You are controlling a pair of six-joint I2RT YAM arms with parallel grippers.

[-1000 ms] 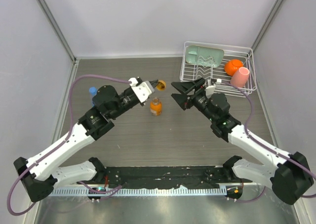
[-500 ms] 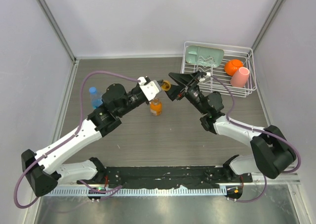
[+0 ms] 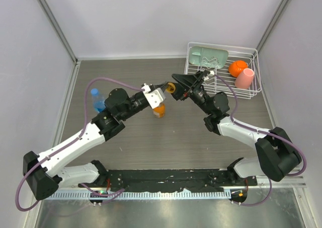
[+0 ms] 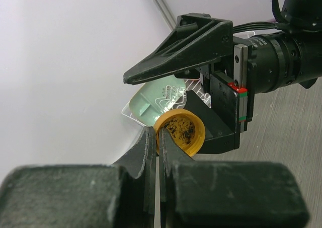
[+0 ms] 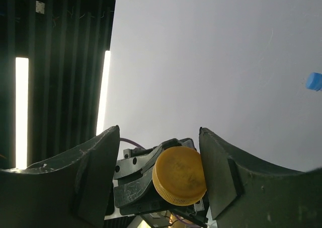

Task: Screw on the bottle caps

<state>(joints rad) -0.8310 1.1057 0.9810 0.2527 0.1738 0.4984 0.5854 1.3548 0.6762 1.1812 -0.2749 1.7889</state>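
Note:
My left gripper (image 3: 167,89) is shut on the rim of the orange-amber cap (image 3: 171,88) and holds it in the air, above and to the right of the squat orange bottle (image 3: 159,109). In the left wrist view the cap (image 4: 180,132) shows its open underside, pinched at my left gripper (image 4: 157,137). My right gripper (image 3: 175,87) is open, with one finger on each side of the cap. In the right wrist view the cap (image 5: 179,175) sits between the open fingers (image 5: 98,172), close to the right one. The clear bottle (image 3: 98,105) stands at the left with the blue cap (image 3: 94,92) at its top.
A white wire rack (image 3: 254,89) stands at the back right and holds a green dish (image 3: 209,57), an orange bowl (image 3: 237,67) and a pink cup (image 3: 245,78). The grey walls close in on the left, back and right.
My right gripper has swung left from beside the rack and now brackets the cap. My left gripper has carried the cap slightly right towards it. The bottles have not moved.

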